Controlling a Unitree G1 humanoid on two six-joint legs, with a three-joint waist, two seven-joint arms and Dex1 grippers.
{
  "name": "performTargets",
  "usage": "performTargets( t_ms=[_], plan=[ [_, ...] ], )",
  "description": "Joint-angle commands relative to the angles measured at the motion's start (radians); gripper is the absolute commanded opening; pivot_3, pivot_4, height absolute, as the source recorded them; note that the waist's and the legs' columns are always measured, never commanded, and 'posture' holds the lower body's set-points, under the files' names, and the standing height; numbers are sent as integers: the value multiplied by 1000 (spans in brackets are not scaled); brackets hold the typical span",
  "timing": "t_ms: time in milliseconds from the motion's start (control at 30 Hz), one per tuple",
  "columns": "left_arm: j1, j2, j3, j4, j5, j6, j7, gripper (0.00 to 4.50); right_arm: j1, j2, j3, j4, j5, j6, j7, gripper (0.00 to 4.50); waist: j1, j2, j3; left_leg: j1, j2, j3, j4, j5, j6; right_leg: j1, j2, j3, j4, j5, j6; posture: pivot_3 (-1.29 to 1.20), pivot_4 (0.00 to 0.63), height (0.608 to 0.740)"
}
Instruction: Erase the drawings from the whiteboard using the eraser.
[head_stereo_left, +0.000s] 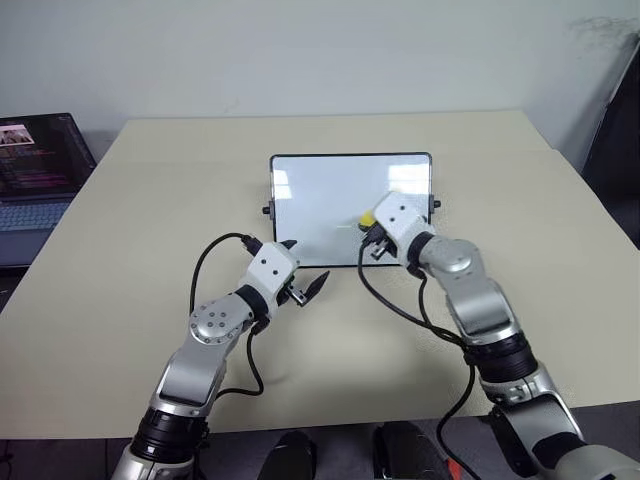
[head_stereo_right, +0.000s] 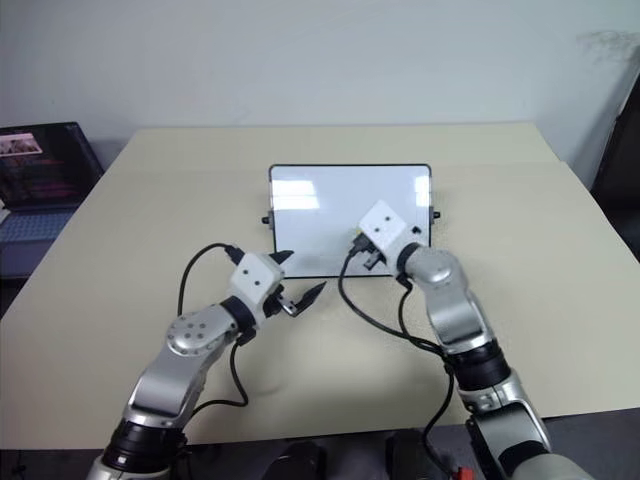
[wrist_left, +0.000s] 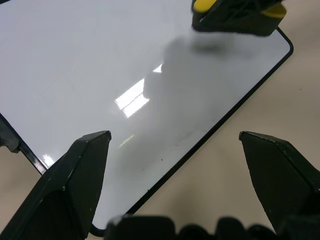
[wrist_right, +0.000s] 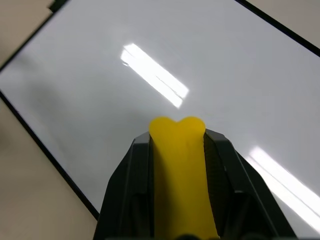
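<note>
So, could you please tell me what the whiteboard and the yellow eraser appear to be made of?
The small rectangular white whiteboard looks like glossy coated board in a thin black, probably plastic, frame: ceiling lights reflect sharply off it. The small yellow block eraser, squeezed in the right pincer, seems soft foam: its tip bulges into two lobes.

left hand (head_stereo_left: 305, 287) fingers spread, right hand (wrist_right: 178, 150) clamped
</note>
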Motion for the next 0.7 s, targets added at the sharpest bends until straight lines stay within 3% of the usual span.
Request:
performTargets(
  t_ms=[33, 333, 700],
  plan=[
    [10, -6, 11, -72, -48, 14, -23, 4500, 23, -35, -90, -96, 29, 116, -13, 1066, 1, 0, 0, 0, 0, 0, 0, 0, 0, 0, 0, 0, 0, 0, 0, 0, 150, 740],
    [-41, 13, 15, -124, -226, 94, -173, 4500, 108, -17, -338, -298, 97, 589, -108, 1066, -1, 0, 0, 0, 0, 2, 0, 0, 0, 0, 0, 0, 1, 0, 0, 0, 150, 740],
    [-90, 22, -70, -70, -279, 61, -338, 4500, 118, 83, -455, -335, 155, 763, -225, 1066, -2, 0, 0, 0, 0, 3, 0, 0, 0, 0, 1, 0, 1, 0, 0, 0, 150, 740]
  ],
)
